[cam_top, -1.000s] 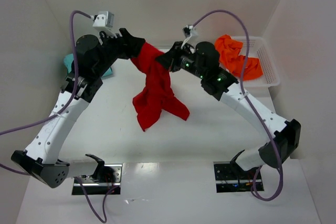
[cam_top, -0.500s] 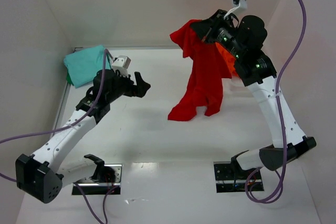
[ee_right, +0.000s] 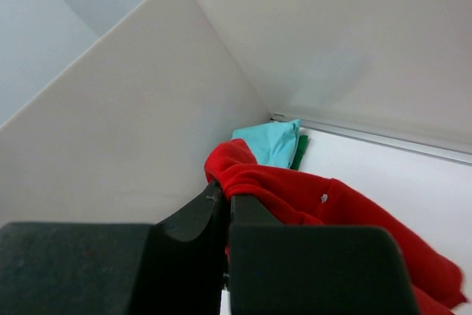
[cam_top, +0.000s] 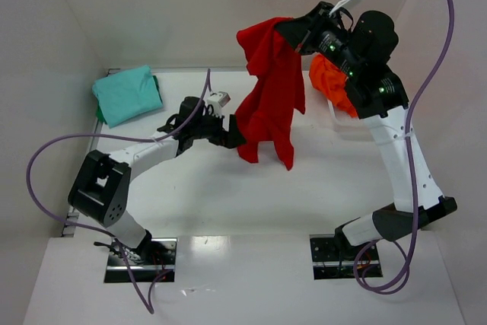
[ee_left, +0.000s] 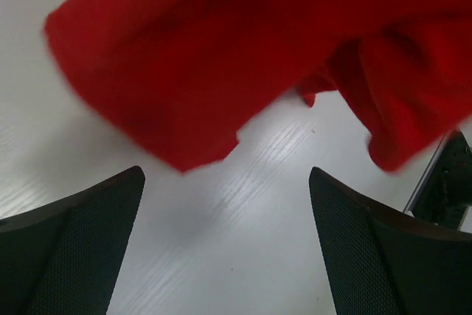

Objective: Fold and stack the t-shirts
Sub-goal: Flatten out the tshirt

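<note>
The right pincer (cam_top: 295, 33) pinches the red shirt (cam_top: 270, 100) aloft by one bunched edge; the left pincer (ee_left: 226, 175), spread near the hem, risks closing on nothing if the shirt swings

A robot lab cell (bare white walls (cam_top: 190, 5), white table (cam_top: 319, 180)).
</note>
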Available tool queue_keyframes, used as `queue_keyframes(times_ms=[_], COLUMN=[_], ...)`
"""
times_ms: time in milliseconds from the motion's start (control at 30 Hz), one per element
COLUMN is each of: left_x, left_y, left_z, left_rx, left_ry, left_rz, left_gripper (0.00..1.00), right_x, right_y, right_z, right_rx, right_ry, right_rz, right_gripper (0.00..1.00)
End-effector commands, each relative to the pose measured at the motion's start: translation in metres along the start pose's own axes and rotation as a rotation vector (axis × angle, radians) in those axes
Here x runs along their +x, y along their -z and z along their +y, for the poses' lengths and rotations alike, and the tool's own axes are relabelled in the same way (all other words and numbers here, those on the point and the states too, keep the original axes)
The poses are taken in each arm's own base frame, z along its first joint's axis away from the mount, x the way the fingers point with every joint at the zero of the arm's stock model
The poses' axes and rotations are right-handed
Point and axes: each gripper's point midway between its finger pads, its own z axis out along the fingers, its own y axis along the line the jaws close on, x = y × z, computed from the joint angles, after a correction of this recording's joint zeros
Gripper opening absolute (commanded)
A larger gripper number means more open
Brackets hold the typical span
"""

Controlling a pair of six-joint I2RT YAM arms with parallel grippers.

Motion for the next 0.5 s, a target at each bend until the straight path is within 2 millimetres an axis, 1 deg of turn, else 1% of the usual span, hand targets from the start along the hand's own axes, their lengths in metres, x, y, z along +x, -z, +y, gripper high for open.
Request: queue_keyframes(times_ms=[0, 67, 100, 133, 167, 200, 233, 267, 300, 333, 367, 400, 433, 467], left_x=[-0.038, -0.047, -0.047, -0.051, -0.052, -0.051, -0.053, -0.052, -0.056, -0.056, -0.056, -0.062, -0.064, -0.066], left_y=[-0.015, -0.022, -0.025, -0.025, -0.028, -0.030, -0.030, -0.031, -0.031, -0.033, -0.033, -0.033, -0.034, -0.034], left_z=[-0.007, 0.003, 0.012, 0.015, 0.024, 0.029, 0.033, 0.041, 0.043, 0.044, 0.044, 0.040, 0.036, 0.032], left_rx=[0.042, 0.002, -0.037, -0.053, -0.092, -0.112, -0.134, -0.171, -0.182, -0.181, -0.181, -0.163, -0.142, -0.122], left_ry=[-0.065, -0.063, -0.058, -0.061, -0.057, -0.054, -0.053, -0.037, -0.040, -0.042, -0.042, -0.044, -0.038, -0.028], left_rz=[-0.122, -0.158, -0.168, -0.184, -0.196, -0.200, -0.208, -0.213, -0.229, -0.234, -0.234, -0.256, -0.262, -0.269], left_gripper=[1.00, 1.00, 1.00, 1.00, 1.00, 1.00, 1.00, 1.00, 0.98, 0.89, 0.81, 0.60, 0.60, 0.36], right_x=[-0.030, -0.034, -0.035, -0.035, -0.037, -0.037, -0.041, -0.043, -0.043, -0.043, -0.043, -0.044, -0.044, -0.044], right_y=[0.014, 0.021, 0.021, 0.021, 0.026, 0.026, 0.031, 0.035, 0.035, 0.038, 0.038, 0.042, 0.042, 0.042], right_z=[0.033, 0.044, 0.046, 0.046, 0.052, 0.052, 0.056, 0.059, 0.059, 0.060, 0.060, 0.062, 0.062, 0.062], right_rx=[-0.088, -0.121, -0.134, -0.134, -0.149, -0.149, -0.155, -0.160, -0.160, -0.161, -0.161, -0.160, -0.160, -0.160], right_ry=[0.035, 0.044, 0.038, 0.038, 0.043, 0.043, 0.047, 0.050, 0.050, 0.050, 0.050, 0.050, 0.050, 0.050], right_rz=[-0.068, -0.070, -0.072, -0.072, -0.075, -0.075, -0.085, -0.092, -0.092, -0.094, -0.094, -0.092, -0.092, -0.092], right_gripper=[0.00, 0.00, 0.00, 0.00, 0.00, 0.00, 0.00, 0.00, 0.00, 0.00, 0.00, 0.00, 0.00, 0.00])
